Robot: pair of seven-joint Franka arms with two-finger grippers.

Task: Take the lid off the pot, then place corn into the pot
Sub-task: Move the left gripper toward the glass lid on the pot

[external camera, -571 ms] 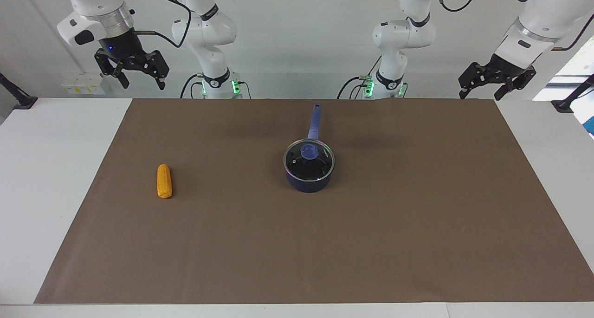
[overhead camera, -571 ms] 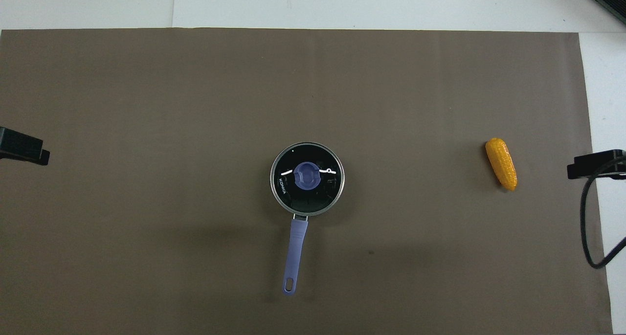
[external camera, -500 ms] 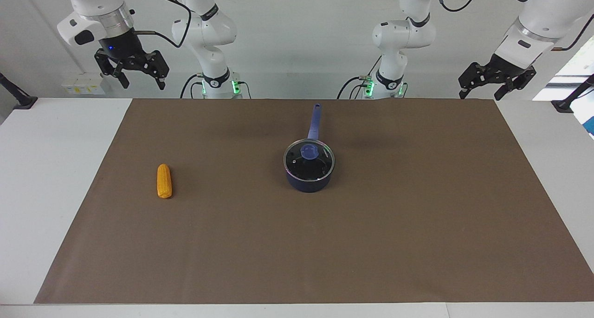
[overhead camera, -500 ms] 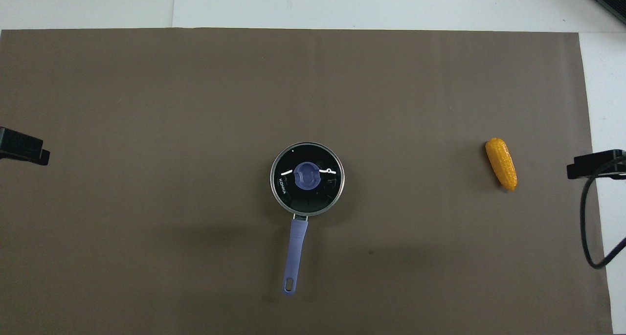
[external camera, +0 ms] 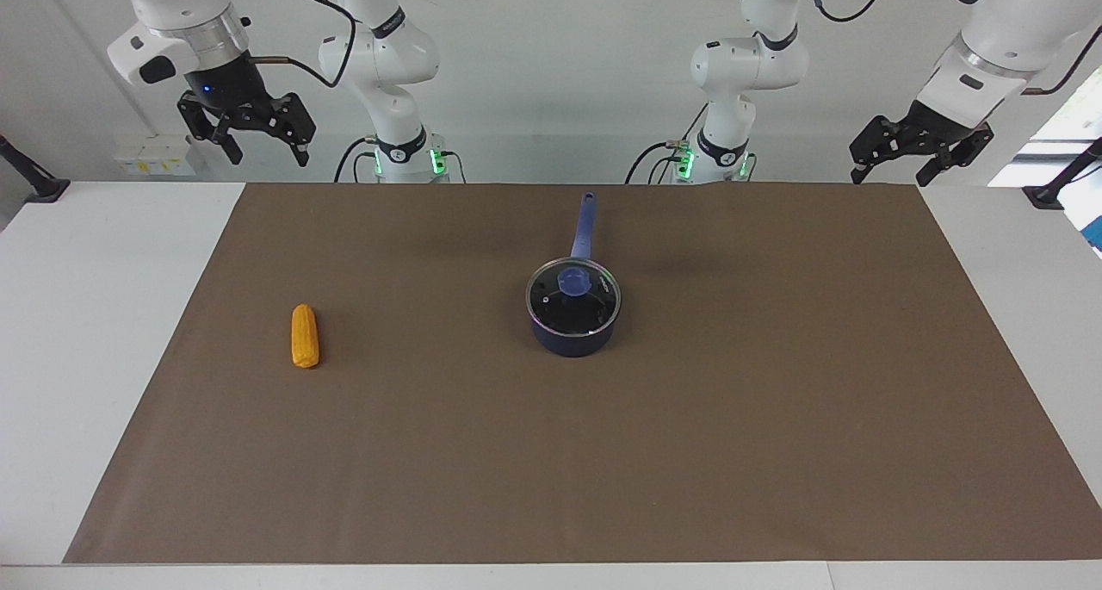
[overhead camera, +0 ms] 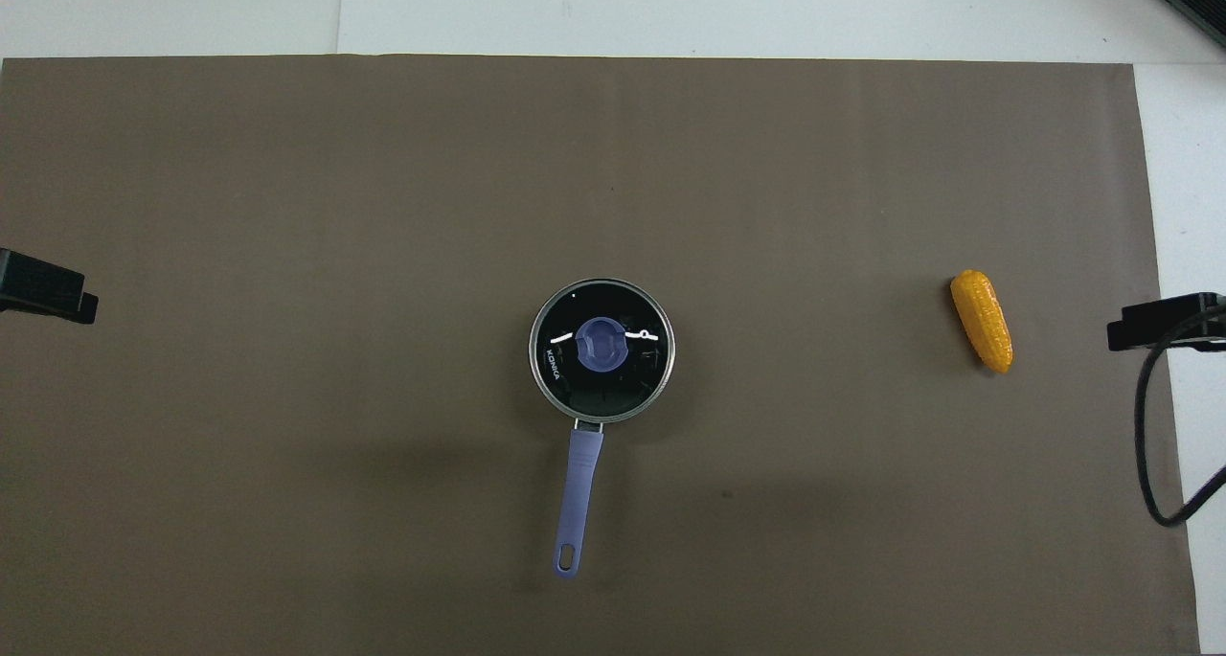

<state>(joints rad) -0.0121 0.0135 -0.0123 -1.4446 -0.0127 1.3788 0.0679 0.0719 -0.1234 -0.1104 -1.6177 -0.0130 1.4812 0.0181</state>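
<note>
Glass lid [external camera: 573,295] unmoved on pot [external camera: 574,336], corn [external camera: 305,336] unmoved, both grippers still raised, fingers apart

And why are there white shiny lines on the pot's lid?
In the overhead view, the white streaks beside the knob on the lid are lamp glare on the glass; in the facing view that glare is much fainter, and the pot casts only a soft shadow.

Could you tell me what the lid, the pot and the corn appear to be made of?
The lid looks like clear glass with a thin shiny metal rim: the dark inside shows through and bright glints sit on it. Its blue knob seems plastic. The pot looks like metal with a matte navy coating, though the coating hides the base material. The corn seems moulded plastic: uniform orange-yellow, slightly glossy.
</note>
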